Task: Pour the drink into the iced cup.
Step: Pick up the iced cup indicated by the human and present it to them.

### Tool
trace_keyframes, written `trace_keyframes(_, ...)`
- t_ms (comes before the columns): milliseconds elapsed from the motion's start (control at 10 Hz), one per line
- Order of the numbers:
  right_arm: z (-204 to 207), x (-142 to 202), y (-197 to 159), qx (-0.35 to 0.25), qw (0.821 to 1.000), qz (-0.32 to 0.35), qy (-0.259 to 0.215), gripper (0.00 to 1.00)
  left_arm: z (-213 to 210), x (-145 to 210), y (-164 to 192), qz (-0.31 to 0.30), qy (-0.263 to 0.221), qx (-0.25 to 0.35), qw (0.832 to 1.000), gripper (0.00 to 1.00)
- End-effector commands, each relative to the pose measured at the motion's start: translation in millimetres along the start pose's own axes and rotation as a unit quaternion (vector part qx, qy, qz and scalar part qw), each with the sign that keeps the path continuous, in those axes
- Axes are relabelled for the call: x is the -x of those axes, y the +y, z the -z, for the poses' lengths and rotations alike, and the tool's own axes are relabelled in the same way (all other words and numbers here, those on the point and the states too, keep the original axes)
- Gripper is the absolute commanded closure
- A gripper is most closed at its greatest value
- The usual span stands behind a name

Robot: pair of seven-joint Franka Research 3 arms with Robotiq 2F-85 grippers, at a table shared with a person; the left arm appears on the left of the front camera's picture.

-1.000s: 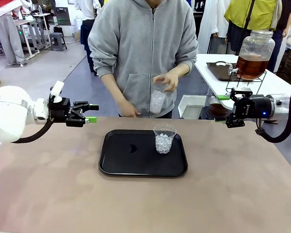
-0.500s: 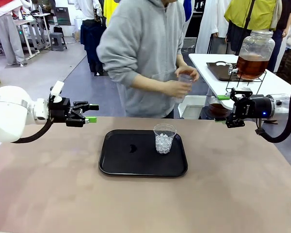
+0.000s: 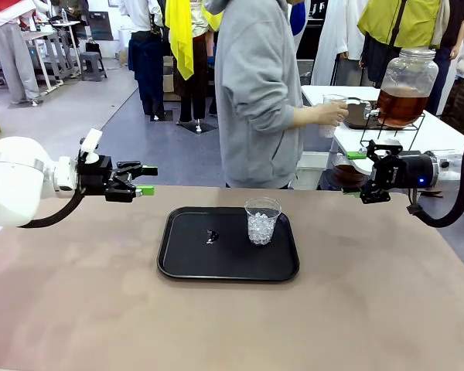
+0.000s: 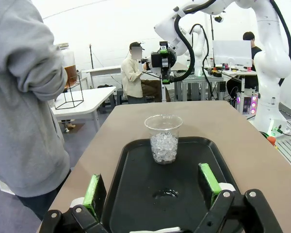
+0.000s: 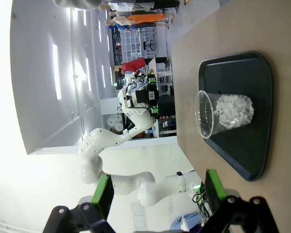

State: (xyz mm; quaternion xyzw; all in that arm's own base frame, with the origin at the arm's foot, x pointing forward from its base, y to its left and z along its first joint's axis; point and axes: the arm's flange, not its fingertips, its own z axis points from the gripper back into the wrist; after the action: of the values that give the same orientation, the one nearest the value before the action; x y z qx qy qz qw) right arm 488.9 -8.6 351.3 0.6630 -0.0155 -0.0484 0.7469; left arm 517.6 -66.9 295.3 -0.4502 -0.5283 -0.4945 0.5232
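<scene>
The brown matte tabletop [image 3: 77, 309] lies bare on all sides of the black rectangular plastic tray [image 3: 185, 263]. This leaves open room below each gripper and along the near edge.

The left gripper [image 3: 147, 180] hangs above the table's left part with its green-padded jaws spread and nothing between them. The right gripper [image 3: 354, 174] hangs over the far right edge, likewise spread and empty. The tray sits between the two, lower than both.

In the left wrist view, the left gripper [image 4: 151, 187] points straight along the tray [image 4: 136, 160]. A clear plastic cup part-filled with ice [image 4: 163, 138] stands ahead of its fingertips. In the front view this cup [image 3: 262, 220] stands upright on the tray's right half, nearer the right gripper. A small wet glint [image 3: 211, 235] lies on the tray to its left.

The drink, a translucent amber-brown liquid [image 3: 400, 107], fills the lower part of a large glass dispenser jar [image 3: 408, 71]. The jar rests on a black wire stand on a white side table [image 3: 441, 137], behind and above the right gripper.

A second ago the person in a grey hooded top faced the tray, holding a clear cup. Now the person stands side-on, and the person's hand [image 3: 325, 114] holds that cup out beside the jar. Both grippers and the iced cup are unmoved.
</scene>
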Motion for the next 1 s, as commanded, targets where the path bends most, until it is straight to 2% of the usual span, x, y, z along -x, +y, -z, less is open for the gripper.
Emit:
trace_keyframes(0, 0.2, -1.1, 1.2, 0.002, 1.0, -0.002, -0.002, 0.0, 0.6, -1.3, 0.1, 0.0, -0.003, 0.002, 1.0, 0.0)
trace_keyframes(900, 0.2, -1.1, 1.2, 0.002, 1.0, -0.002, -0.002, 0.0, 0.6, -1.3, 0.1, 0.0, -0.003, 0.002, 1.0, 0.0)
